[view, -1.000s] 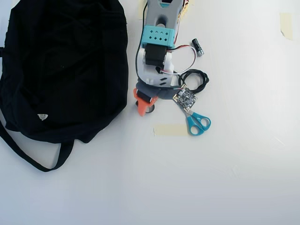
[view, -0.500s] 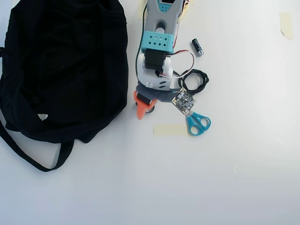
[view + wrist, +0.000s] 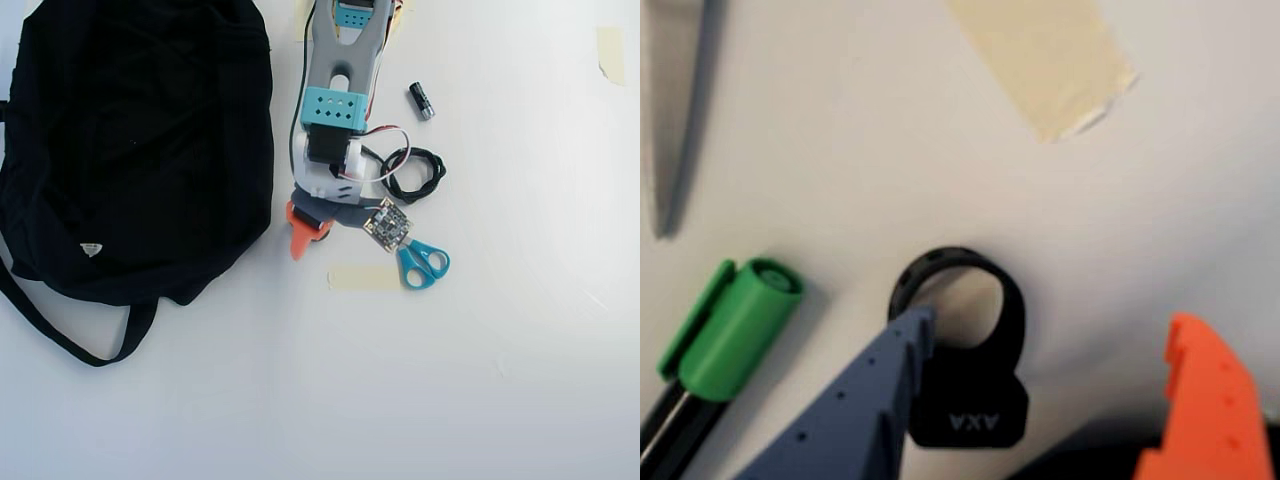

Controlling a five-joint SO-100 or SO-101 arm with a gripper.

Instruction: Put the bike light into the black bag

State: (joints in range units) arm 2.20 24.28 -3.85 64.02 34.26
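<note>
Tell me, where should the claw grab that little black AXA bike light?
Probably the chunky body of the bike light, from above: it lies flat, the blue finger already beside it and the orange finger opposite. The thin strap ring would likely flex.

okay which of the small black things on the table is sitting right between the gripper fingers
The bike light, with its loop strap and AXA lettering, lies within the gripper. The black cylinder and coiled cable lie farther off.

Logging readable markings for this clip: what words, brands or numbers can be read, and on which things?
"AXA", seen upside down in the wrist view, on the bike light.
The small white label on the black bag: too small to read.
Nothing else readable.
</note>
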